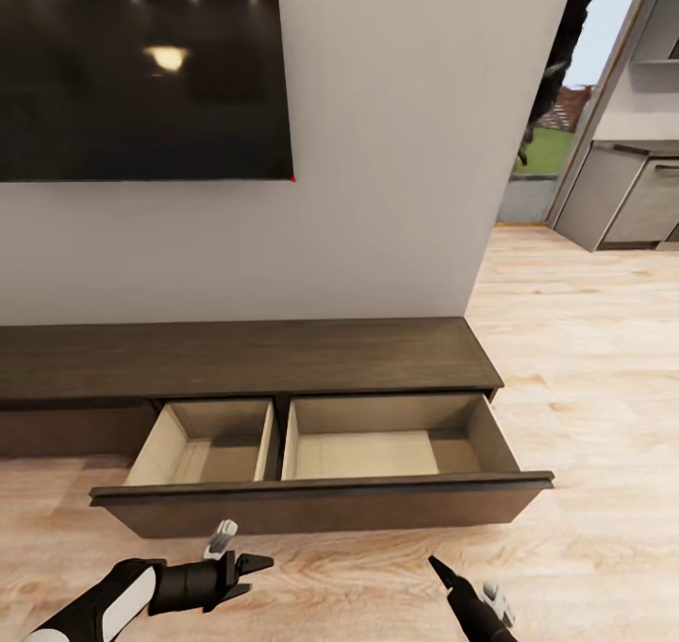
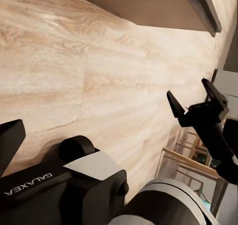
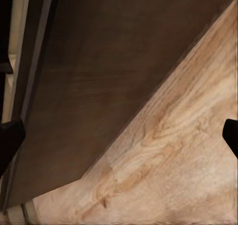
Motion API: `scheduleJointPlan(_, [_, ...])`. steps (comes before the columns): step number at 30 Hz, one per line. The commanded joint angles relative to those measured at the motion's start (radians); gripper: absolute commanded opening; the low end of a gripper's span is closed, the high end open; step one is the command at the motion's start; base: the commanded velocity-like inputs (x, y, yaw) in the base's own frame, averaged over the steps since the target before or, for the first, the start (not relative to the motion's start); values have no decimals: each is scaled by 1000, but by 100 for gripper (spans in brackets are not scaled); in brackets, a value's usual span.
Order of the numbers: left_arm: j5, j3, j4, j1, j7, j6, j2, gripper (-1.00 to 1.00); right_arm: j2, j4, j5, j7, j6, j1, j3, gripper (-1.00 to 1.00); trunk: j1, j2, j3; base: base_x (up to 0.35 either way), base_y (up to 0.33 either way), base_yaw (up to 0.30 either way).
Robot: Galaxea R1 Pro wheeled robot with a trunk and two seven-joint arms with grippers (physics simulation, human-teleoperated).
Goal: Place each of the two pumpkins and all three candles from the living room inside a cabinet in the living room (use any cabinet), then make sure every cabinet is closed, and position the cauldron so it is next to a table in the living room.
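Both empty claws, left gripper [image 1: 247, 567] and right gripper [image 1: 441, 567], hang released before the cabinet [image 1: 236, 354], whose stiff, heavy-looking open drawer [image 1: 321, 510] likely pushes best along its front panel.

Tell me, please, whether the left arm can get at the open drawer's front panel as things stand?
Probably yes: the left end effector hangs just before the drawer front, with bare floor between them.

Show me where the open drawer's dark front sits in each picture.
Head view: drawer front, low centre, below the pale compartments.
Left wrist view: drawer front beyond a stretch of floor.
Right wrist view: drawer front close up, meeting the floor.
Shared landmark: the pale wood floor.
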Motion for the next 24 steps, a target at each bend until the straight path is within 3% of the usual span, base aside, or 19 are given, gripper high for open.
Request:
scheduleJointPlan(1, [9, -2, 0, -1, 25, 5, 1, 100, 0, 0, 3, -1, 7, 0, -1, 100, -4, 7, 2, 0, 0, 0])
scheduleJointPlan(5, [11, 5, 0, -1, 115, 1, -1, 100, 0, 2, 23, -15, 8, 0, -1, 100, -19, 35, 15, 0, 0, 0])
scheduleJointPlan(11, [10, 8, 0, -2, 141, -15, -2, 100, 1, 0, 30, -90, 6, 0, 0, 100, -42, 77, 34, 0, 0, 0])
scheduleJointPlan(16, [9, 7, 2, -2, 165, -22, -39, 100, 1, -1, 32, -120, 5, 0, 0, 100, -62, 112, 49, 0, 0, 0])
scheduleJointPlan(20, [10, 8, 4, -1, 225, -23, -52, 100, 1, -1, 33, -152, 4, 0, 0, 100, -77, 140, 62, 0, 0, 0])
scheduleJointPlan(24, [9, 9, 4, -2, 243, -23, -61, 100, 1, -1, 34, -184, -23, 0, 1, 100, -92, 168, 75, 0, 0, 0])
